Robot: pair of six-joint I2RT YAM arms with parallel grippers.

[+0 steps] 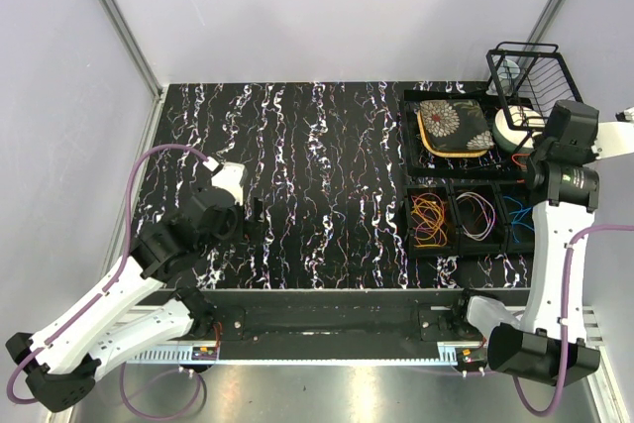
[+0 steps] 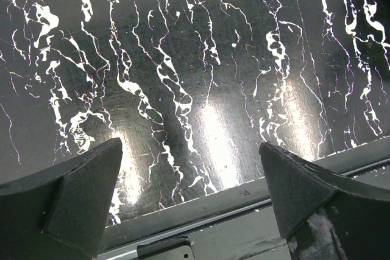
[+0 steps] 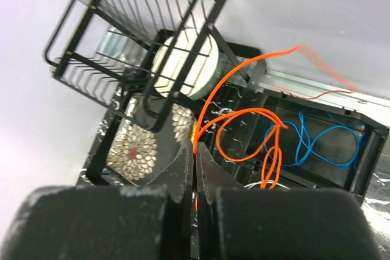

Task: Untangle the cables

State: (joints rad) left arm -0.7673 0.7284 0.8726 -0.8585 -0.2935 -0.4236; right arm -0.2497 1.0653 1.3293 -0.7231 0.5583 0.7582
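My right gripper [image 3: 195, 149] is shut on an orange cable [image 3: 244, 129] that rises from its tips and hangs in loops over the black bins. Under those loops a blue cable [image 3: 323, 141] lies in its bin [image 3: 365, 150]. A thin red strand [image 3: 326, 94] runs off to the right. In the top view, an orange coil [image 1: 429, 220], a pale purple coil [image 1: 475, 215] and the blue cable [image 1: 516, 213] each lie in a small bin. My left gripper [image 2: 192, 175] is open over bare tabletop near the front edge, holding nothing; it also shows at the left of the table [image 1: 256, 220].
A black wire rack [image 1: 530, 76] stands at the back right with a white round object [image 1: 515, 126] beside it. A floral pad [image 1: 454, 126] lies in a black tray [image 1: 411, 146] behind the bins. A metal rail [image 2: 256, 211] runs along the table's near edge.
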